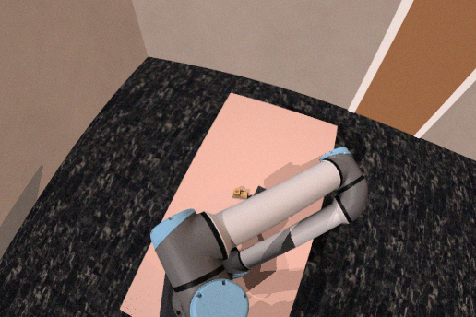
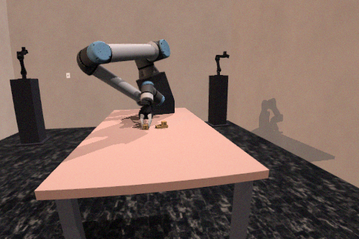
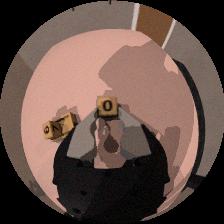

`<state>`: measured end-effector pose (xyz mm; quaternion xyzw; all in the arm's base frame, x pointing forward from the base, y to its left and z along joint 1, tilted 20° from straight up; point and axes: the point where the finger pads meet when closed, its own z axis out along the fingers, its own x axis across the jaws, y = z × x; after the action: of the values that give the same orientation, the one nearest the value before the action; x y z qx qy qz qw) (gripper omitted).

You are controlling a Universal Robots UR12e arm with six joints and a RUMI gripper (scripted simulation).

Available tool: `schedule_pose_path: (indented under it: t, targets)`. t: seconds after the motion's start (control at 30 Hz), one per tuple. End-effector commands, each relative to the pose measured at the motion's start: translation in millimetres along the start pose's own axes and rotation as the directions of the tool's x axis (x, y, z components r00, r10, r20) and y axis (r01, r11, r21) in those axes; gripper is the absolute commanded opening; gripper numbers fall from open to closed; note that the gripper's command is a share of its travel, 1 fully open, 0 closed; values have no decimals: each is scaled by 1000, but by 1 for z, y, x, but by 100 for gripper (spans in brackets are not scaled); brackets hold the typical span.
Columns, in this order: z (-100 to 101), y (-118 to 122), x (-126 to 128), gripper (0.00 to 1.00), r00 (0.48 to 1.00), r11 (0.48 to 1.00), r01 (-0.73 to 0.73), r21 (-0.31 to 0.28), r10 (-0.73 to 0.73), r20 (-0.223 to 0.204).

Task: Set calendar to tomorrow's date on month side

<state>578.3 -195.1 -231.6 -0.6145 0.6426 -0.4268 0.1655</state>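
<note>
My gripper [image 3: 108,107] [image 2: 145,126] is shut on a small wooden number cube [image 3: 107,105] [image 2: 145,126] that rests low on the pink table [image 2: 169,156] [image 1: 256,138] [image 3: 60,65]. The cube's top face shows a 0 in the wrist view. To its left in the wrist view lies the wooden calendar tray [image 3: 59,127], with the month lettering facing up; it shows to the right of the gripper in the exterior view [image 2: 161,125] and beside the arm in the top view [image 1: 240,193]. One cube sits on the tray [image 2: 164,122]. The arm hides the gripper in the top view.
Two black pedestals with camera stands [image 2: 28,108] [image 2: 218,99] stand on the dark floor behind the table. The arm's base [image 2: 158,92] sits at the table's far end. The table's edges are far from the cubes.
</note>
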Motion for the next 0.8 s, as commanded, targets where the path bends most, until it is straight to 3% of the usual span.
schedule_pose_path:
  t: [0.0, 0.3, 0.77]
  targets:
    - [0, 0, 0, 10, 1000, 1000, 0, 0, 0, 0]
    - [-3, -3, 0, 10, 1000, 1000, 0, 0, 0, 0]
    - [-35, -35, 0, 10, 1000, 1000, 0, 0, 0, 0]
